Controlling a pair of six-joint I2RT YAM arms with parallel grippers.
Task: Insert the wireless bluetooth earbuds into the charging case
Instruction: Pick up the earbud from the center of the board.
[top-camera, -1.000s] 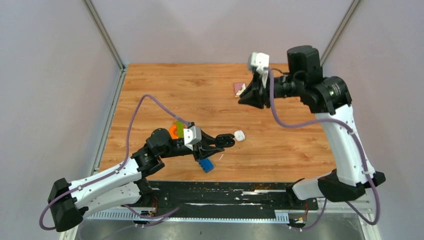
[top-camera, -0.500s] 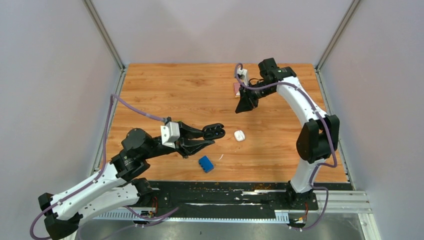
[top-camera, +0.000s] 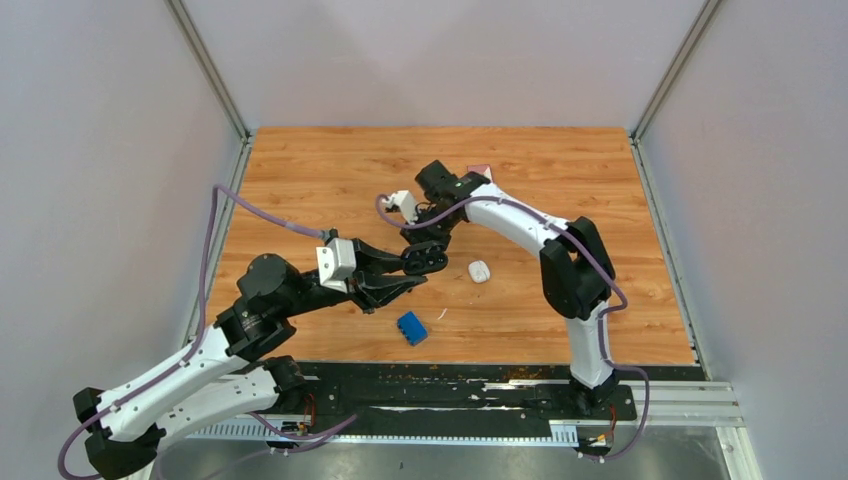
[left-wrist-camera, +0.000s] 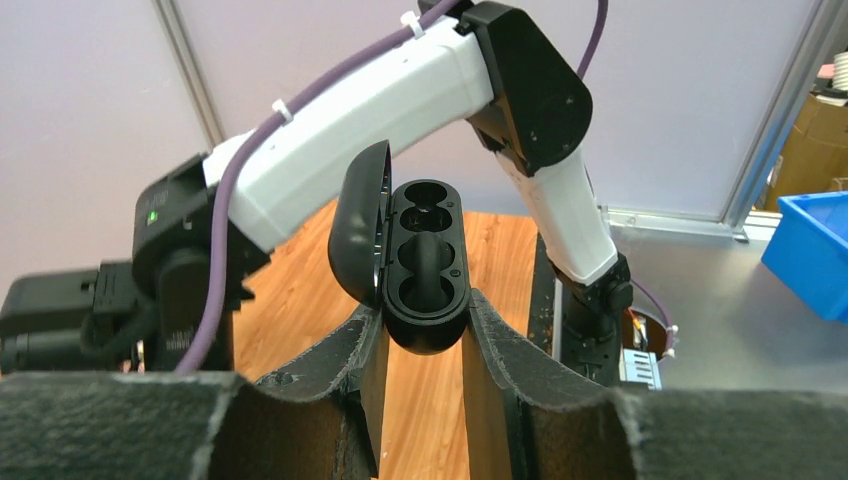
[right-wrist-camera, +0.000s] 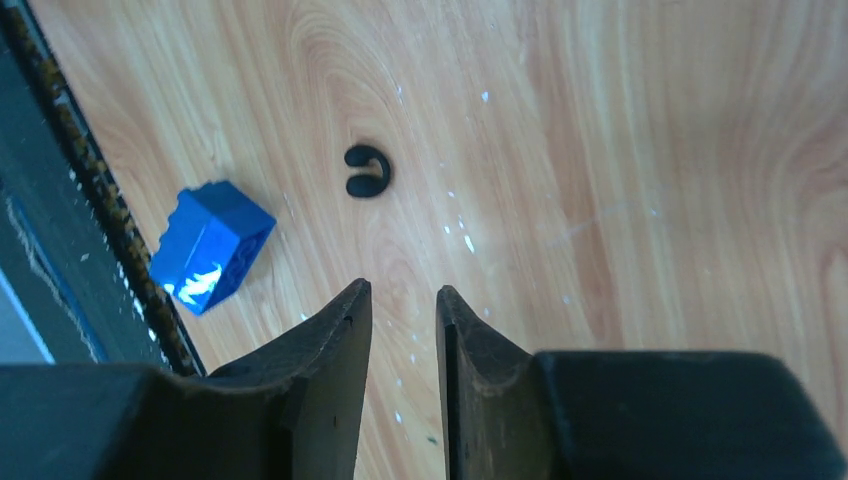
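My left gripper is shut on an open black charging case and holds it off the table, lid swung left; one well holds a black bud. In the top view the case sits mid-table, with my right gripper underneath it. The right gripper points down at the wood, jaws a little apart with nothing between them. A small black curled bud lies on the table ahead of it. A closed white case lies to the right. No white earbuds show.
A blue block lies near the front edge, also in the right wrist view. A tiny white scrap lies beside it. A dark red item sits at the back behind the right arm. The black rail runs along the front.
The right arm has swung from the back of the table down to the middle, under the left gripper. The left gripper has lifted the black case and drawn it slightly left.
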